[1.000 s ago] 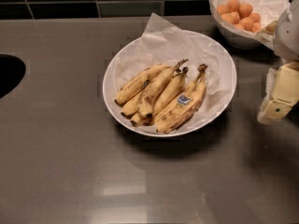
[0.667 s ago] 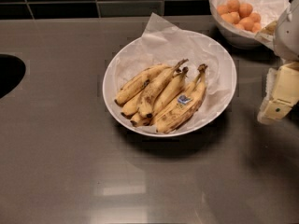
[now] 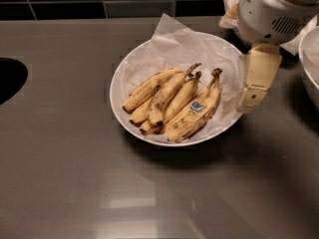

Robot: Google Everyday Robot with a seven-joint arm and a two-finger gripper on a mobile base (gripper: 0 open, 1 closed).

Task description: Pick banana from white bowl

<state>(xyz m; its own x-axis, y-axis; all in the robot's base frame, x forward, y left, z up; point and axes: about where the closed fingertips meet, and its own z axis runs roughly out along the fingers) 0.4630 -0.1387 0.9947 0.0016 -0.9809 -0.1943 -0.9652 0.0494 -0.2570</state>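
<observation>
The wide white bowl (image 3: 115,98), lined with crinkled white paper, sits in the middle of the grey counter. It holds a bunch of several ripe, brown-spotted bananas (image 3: 172,103); one carries a blue sticker. My gripper (image 3: 252,97) hangs from its white wrist at the upper right. It is just over the bowl's right rim, to the right of the bananas' stem ends and not touching them. It holds nothing that I can see.
A smaller paper-lined bowl (image 3: 229,11) at the back right is mostly hidden behind my wrist. The rim of another white dish (image 3: 309,68) shows at the right edge. A dark sink cut-out (image 3: 10,78) lies at the left. Black tiles run along the back.
My gripper has moved left from beside the bowl to over its right rim. My wrist now covers the bowl of orange fruits. The bananas have not moved.
</observation>
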